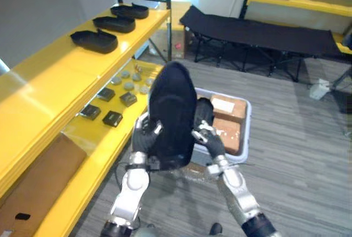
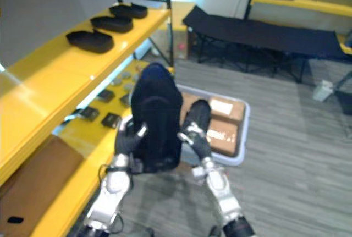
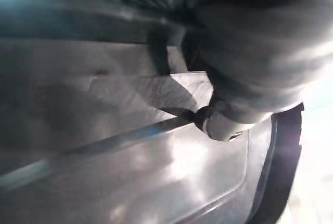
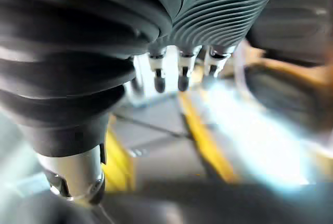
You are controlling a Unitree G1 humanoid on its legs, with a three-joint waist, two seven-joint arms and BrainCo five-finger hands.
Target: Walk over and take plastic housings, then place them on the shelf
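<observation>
Nearest, low in the centre of the frame, the left hand [image 1: 144,134] carries one black plastic housing [image 1: 171,110]. It stands on end, its rounded top reaching up toward the middle of the frame. The left hand grips its left edge, with the thumb laid over the front face. The right hand is near its right edge, open and holding nothing.

Behind the housing, a grey bin [image 1: 247,132] sits on the wood-pattern floor [image 1: 297,154] and holds brown cardboard boxes [image 1: 228,130].

Along the left side runs a yellow shelf [image 1: 49,83]. On its top board, toward the upper left, three more black housings [image 1: 94,40] lie in a row, each apart from the next. The lower board [image 1: 88,176] carries small black parts [image 1: 113,118] and grey round pieces [image 1: 127,86]. A black folding cot [image 1: 258,31] stands at the upper right.
</observation>
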